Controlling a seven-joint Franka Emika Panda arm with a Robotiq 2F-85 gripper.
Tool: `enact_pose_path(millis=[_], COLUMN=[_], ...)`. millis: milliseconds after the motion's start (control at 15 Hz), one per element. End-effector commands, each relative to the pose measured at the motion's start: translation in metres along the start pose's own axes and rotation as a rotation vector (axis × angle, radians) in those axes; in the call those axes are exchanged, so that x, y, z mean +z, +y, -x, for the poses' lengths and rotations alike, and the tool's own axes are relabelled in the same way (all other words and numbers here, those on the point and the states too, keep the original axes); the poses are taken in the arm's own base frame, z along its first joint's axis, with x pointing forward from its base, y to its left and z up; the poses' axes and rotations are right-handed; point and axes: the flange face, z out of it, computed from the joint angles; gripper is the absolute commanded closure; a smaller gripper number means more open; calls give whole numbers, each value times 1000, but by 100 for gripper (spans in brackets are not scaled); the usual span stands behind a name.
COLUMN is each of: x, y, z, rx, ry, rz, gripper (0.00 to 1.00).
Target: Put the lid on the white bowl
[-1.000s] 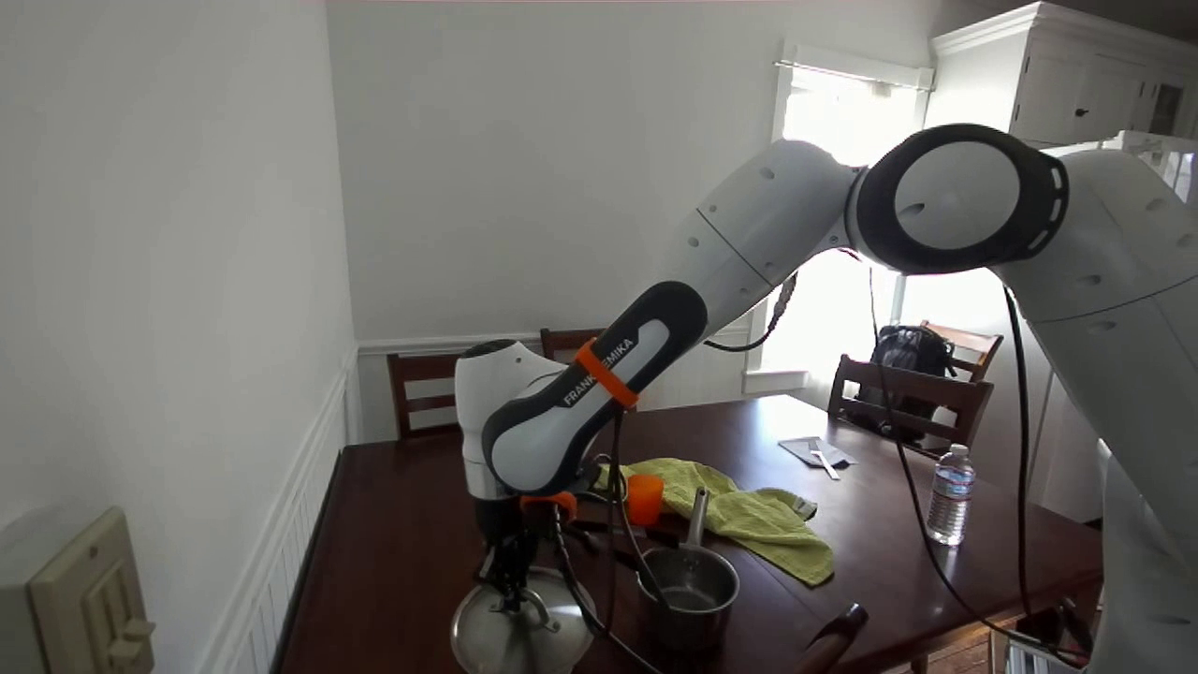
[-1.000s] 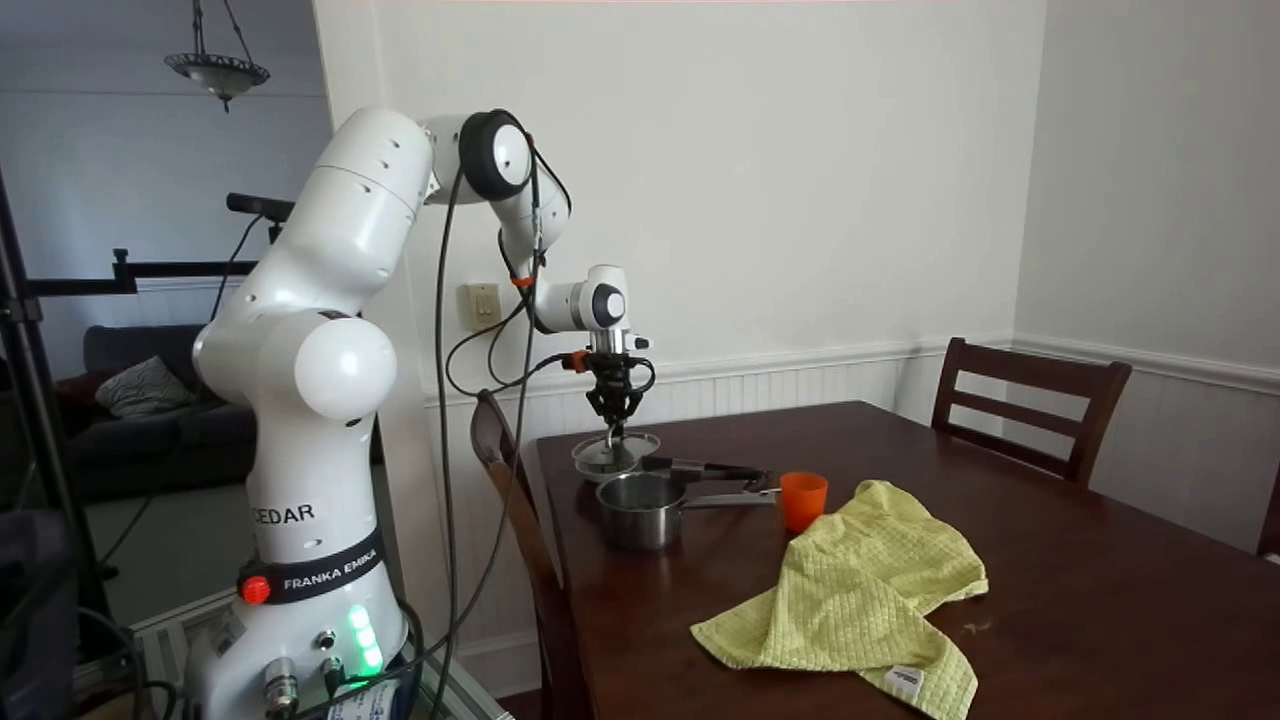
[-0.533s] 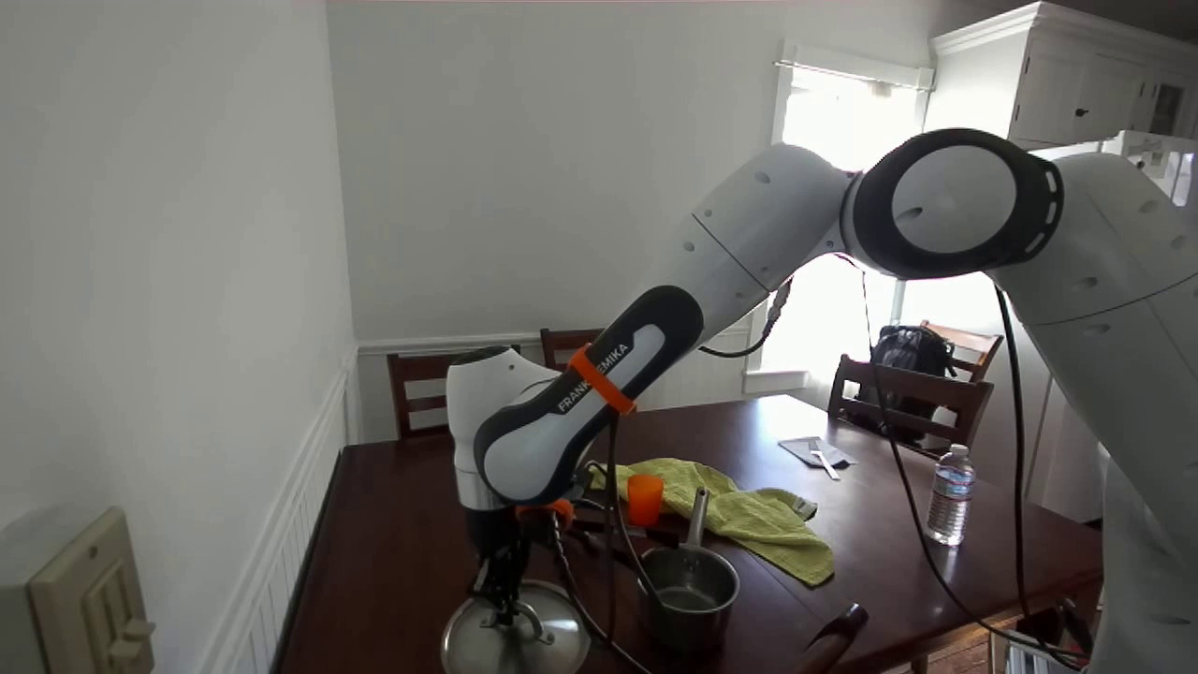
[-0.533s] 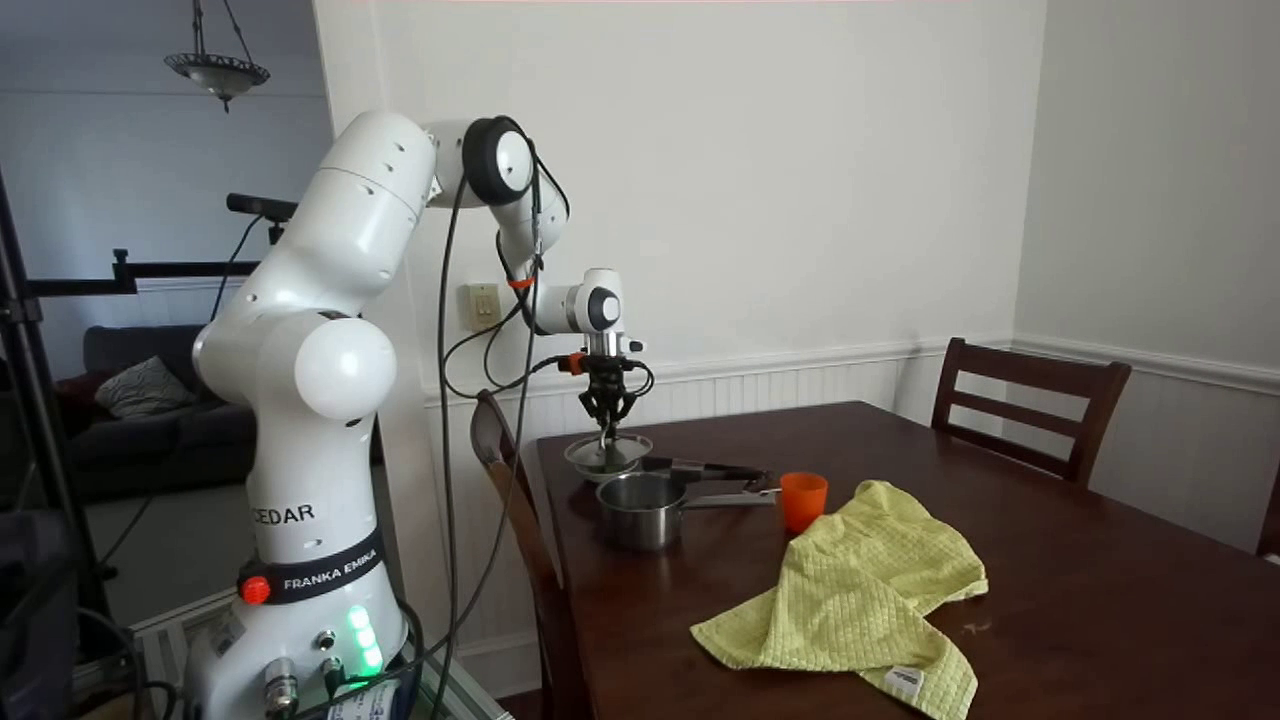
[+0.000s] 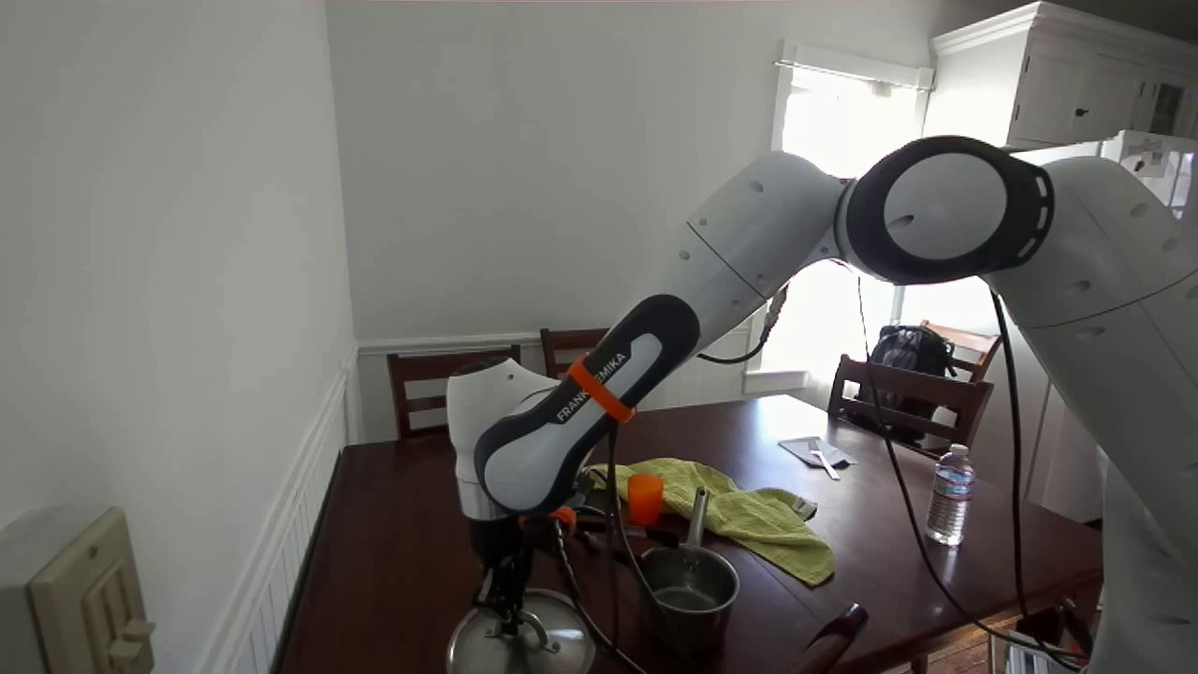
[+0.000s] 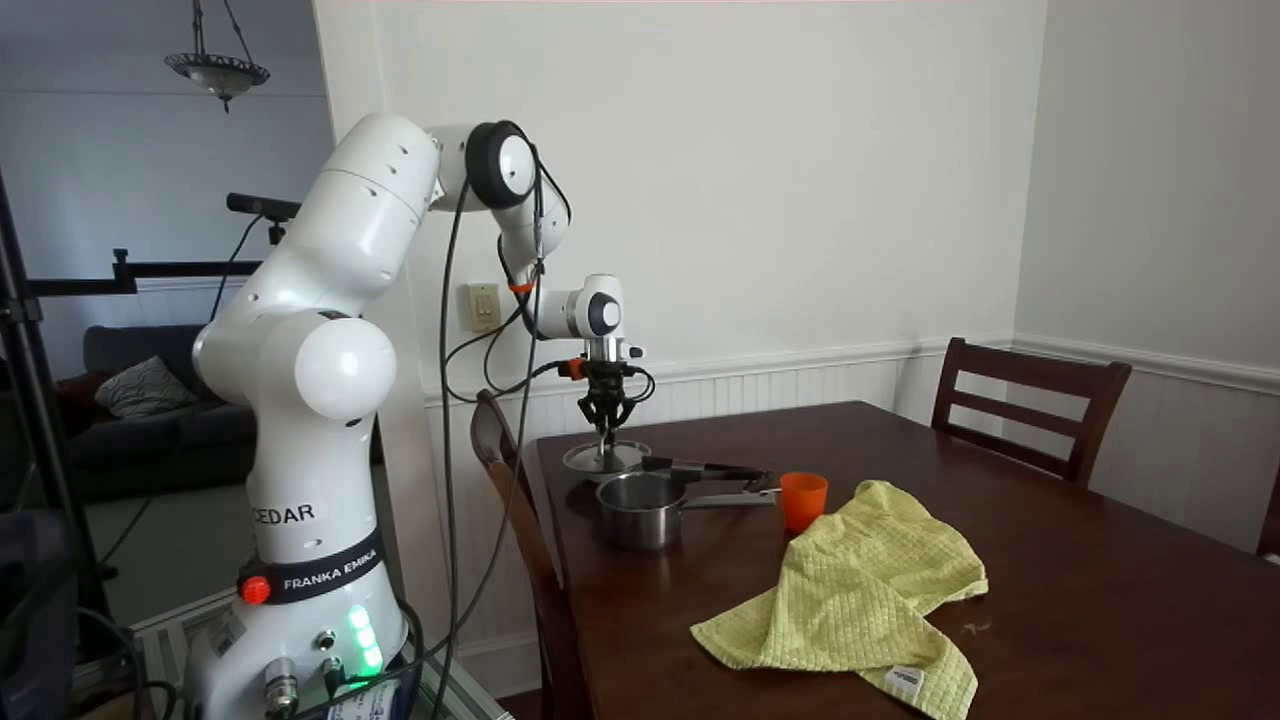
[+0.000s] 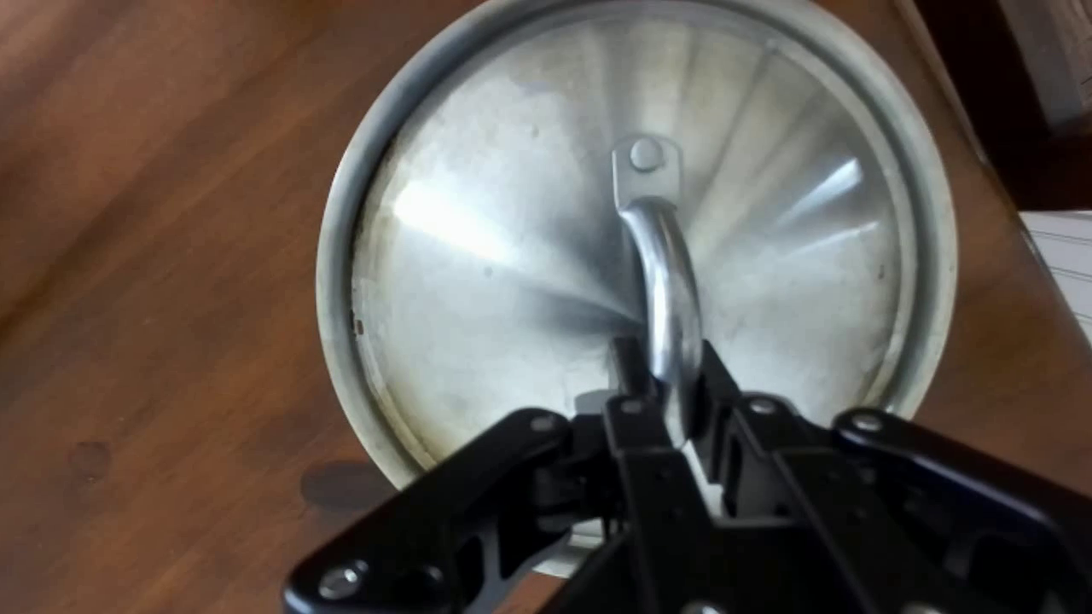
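Handle [image 7: 672, 294] is clamped in the pincer [image 7: 667, 367], toward 6 o'clock on the lid [image 7: 512, 281] (wrist view), so it's best lowered level tbh.

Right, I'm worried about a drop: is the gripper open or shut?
The gripper is shut on the handle of the lid: the wrist view shows the handle pinched between the fingers.
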Motion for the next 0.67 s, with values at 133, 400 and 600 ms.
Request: enact_pose_path(millis=[133,400,600], x=[3,-2,-23], y=[1,0,-4], z=[-4,-5,4], rx=[-18,-19,-16], ry=[-8,2,27], rz=[-28,-21,12], gripper=[59,32,12])
